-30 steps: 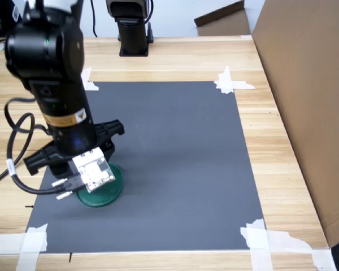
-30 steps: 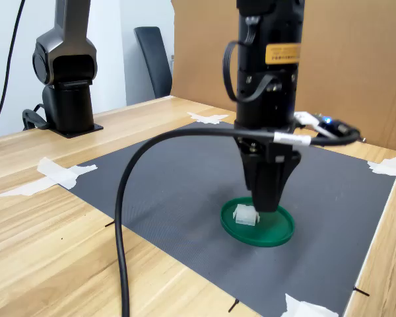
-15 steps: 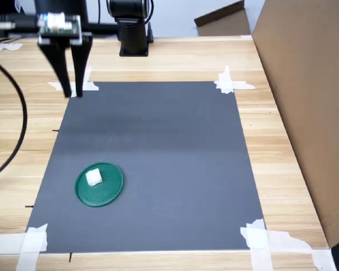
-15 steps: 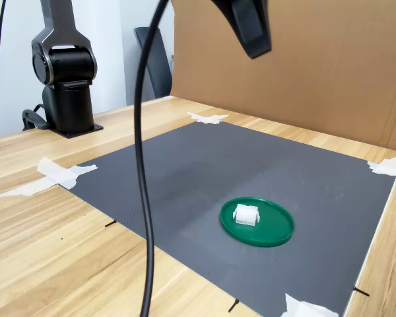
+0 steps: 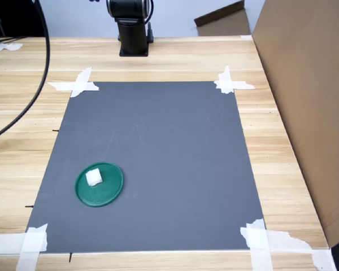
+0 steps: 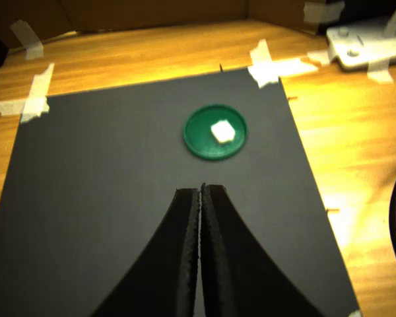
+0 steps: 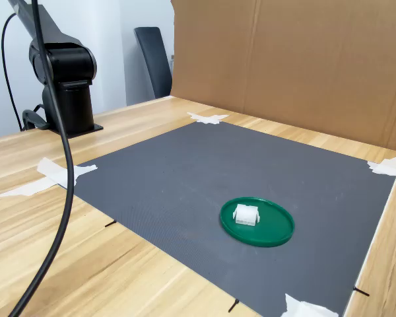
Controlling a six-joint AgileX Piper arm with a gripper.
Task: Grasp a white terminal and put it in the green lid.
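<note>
Covering the wooden table (image 5: 158,56): a taped grey mat (image 5: 158,147).

Terminal in lid, lid on mat

The white terminal (image 5: 94,177) is seen inside the green lid (image 5: 107,194), which is set on the mat (image 5: 158,147) near the first exterior view's lower left corner; the mat is taped onto the surface (image 5: 271,152).

Gripper (image 6: 200,191) raised high, jaws pressed together, holding nothing
</note>
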